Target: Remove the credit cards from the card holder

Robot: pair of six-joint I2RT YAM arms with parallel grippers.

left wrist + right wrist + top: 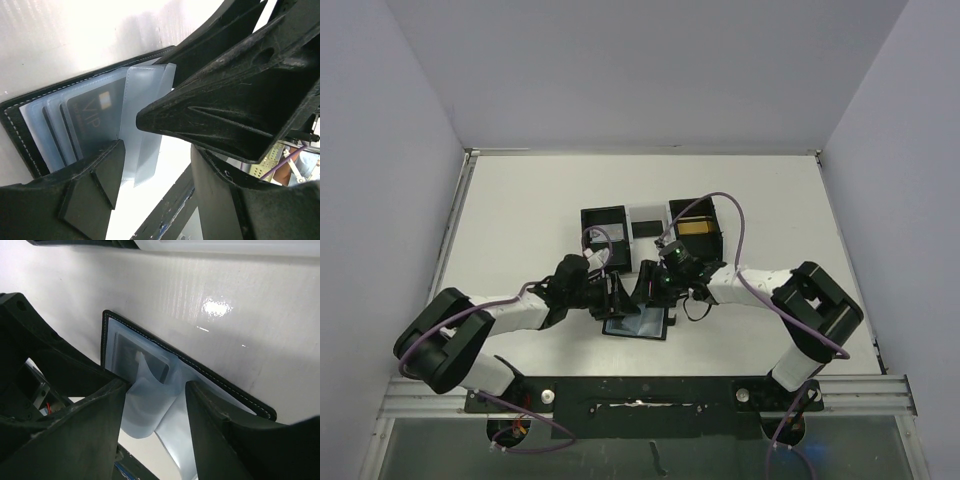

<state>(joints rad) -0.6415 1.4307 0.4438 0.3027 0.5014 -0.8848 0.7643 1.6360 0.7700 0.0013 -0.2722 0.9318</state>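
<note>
The card holder (636,323) lies open on the table between both arms; it also shows in the left wrist view (30,130) and the right wrist view (225,385). A dark card marked "VIP" (95,112) sits in one of its blue-grey pockets, also seen in the right wrist view (150,360). A gold-tan card (698,228) lies in the right black box. My left gripper (155,185) is open, one finger (90,190) over the pockets' edge. My right gripper (155,410) is open, with loose translucent pocket leaves (150,405) curling between its fingers.
Behind the holder stand a black open-top box (603,232), a white compartment (645,222) and the black box (712,240) with the gold card. The right gripper's finger (225,110) crowds the left wrist view. The table's front rail (640,395) is close.
</note>
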